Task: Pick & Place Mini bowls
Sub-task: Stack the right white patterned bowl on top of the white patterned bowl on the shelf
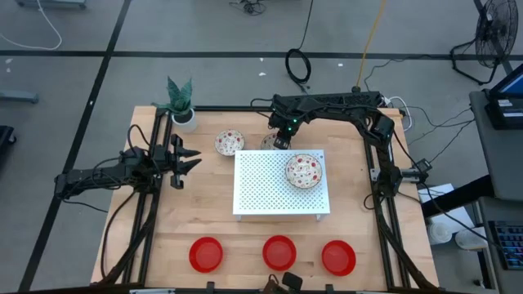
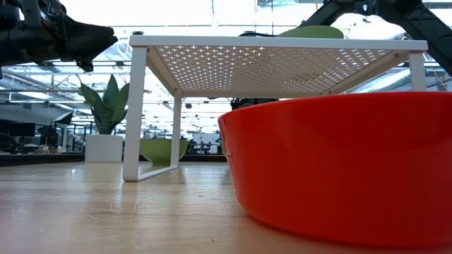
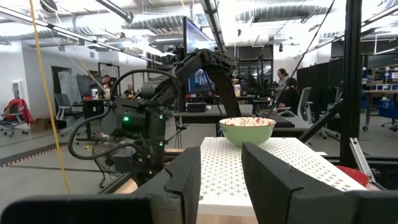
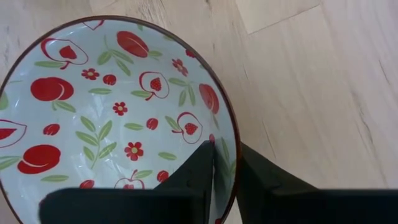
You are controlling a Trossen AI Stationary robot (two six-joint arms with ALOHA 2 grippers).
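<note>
The right gripper (image 4: 225, 163) straddles the rim of a patterned bowl (image 4: 112, 118) just behind the board (image 1: 282, 184). Another (image 1: 304, 171) sits on the board, a third (image 1: 230, 143) beside its back-left corner. Three red bowls (image 1: 279, 252) line up in front. The left gripper (image 1: 189, 160) waits left, fingers apart.

Overhead view straight down on whole table, low view level across tabletop, both sharing white perforated board (image 1: 282, 184).
</note>
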